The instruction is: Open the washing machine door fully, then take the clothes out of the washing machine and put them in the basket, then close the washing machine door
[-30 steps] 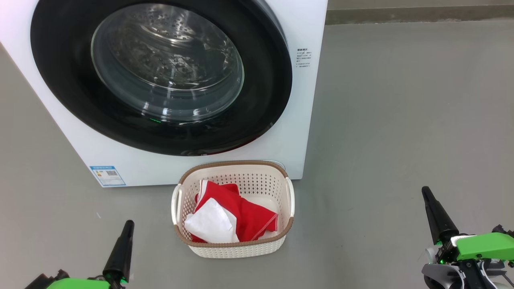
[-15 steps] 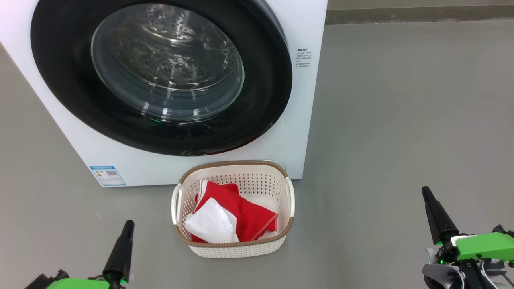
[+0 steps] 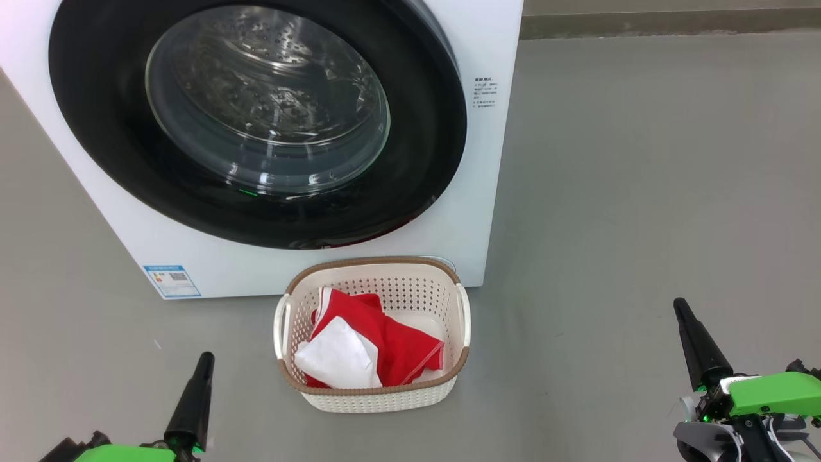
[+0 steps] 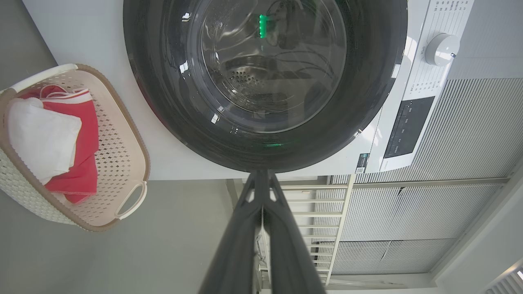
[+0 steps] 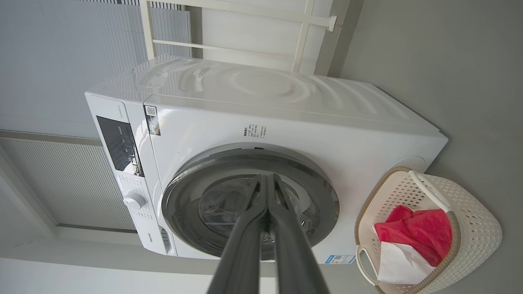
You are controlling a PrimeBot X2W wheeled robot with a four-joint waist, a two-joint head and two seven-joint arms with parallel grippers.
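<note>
I see the clothes (image 3: 391,346) in the basket (image 3: 378,394), the washing machine door (image 3: 256,122) looks flush, left fingers (image 3: 192,401) and right fingers (image 3: 699,350) clenched empty, so I'd just check its rim is seated all round.

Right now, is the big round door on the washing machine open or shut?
Shut. The washing machine door sits flat against the washing machine, with no gap showing.

No change shows over the last second: neither the left claw (image 3: 205,357) nor the right claw (image 3: 678,304) has shifted.
</note>
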